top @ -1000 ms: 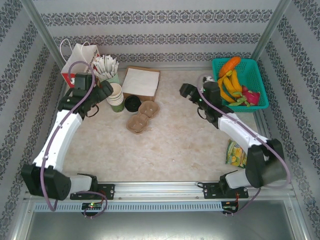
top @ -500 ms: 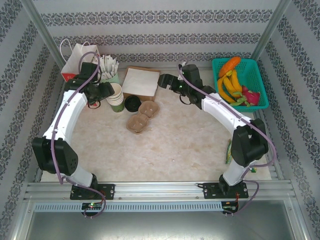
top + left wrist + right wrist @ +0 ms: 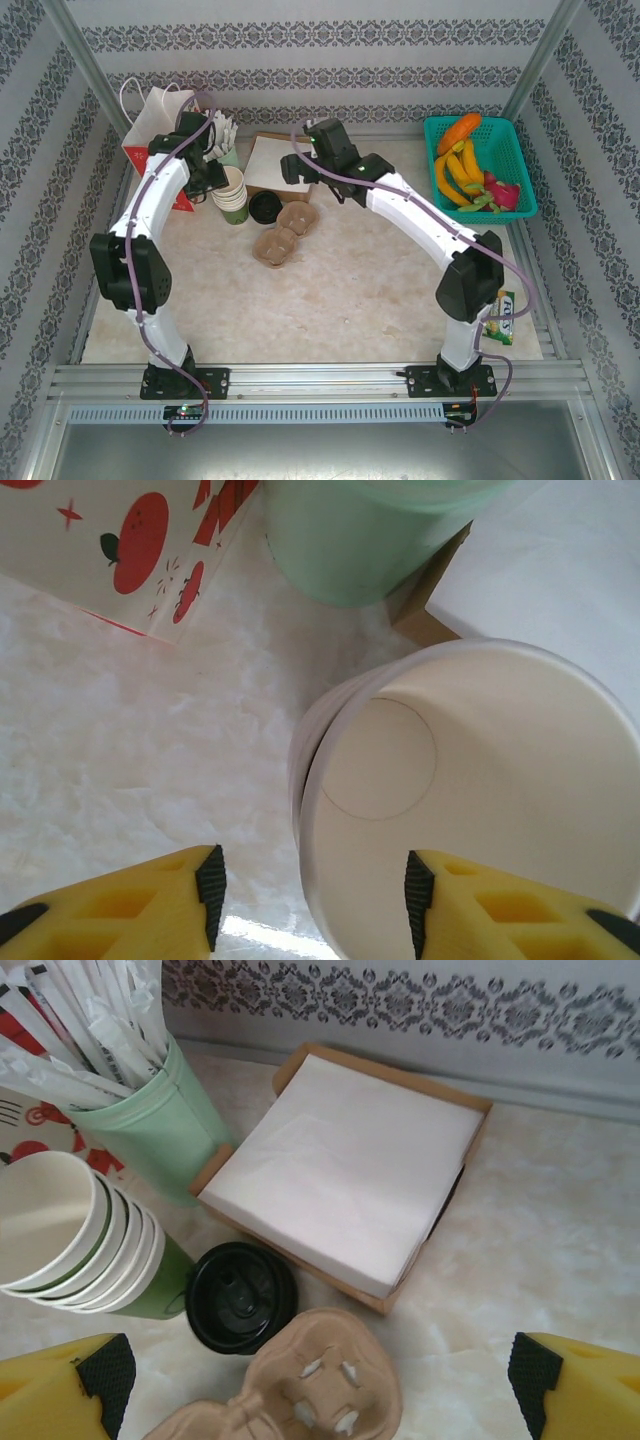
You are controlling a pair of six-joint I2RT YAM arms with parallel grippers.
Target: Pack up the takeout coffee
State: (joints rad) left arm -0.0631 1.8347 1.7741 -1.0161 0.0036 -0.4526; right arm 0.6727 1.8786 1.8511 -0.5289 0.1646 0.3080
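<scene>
Takeout coffee (image 3: 240,1295) stands just beside the cup stack (image 3: 70,1225). The half-open left gripper (image 3: 312,885) straddles the stack's rim and could topple it. The right gripper (image 3: 318,1378) gapes empty.

I see the takeout coffee (image 3: 265,207) hemmed in on 3 sides. The stack of cream cups (image 3: 231,193) is just beside it on the left, the napkin tray (image 3: 283,165) close behind, and the pulp carrier (image 3: 283,232) against its right and front. Above its lid the way is clear. My left jaws straddle the stack's rim, with the paper bag (image 3: 120,550) and the green stick cup (image 3: 350,540) crowding beyond. The worktop (image 3: 350,290) lies bare from the carrier to the arm bases and across toward the green basket (image 3: 480,165).
</scene>
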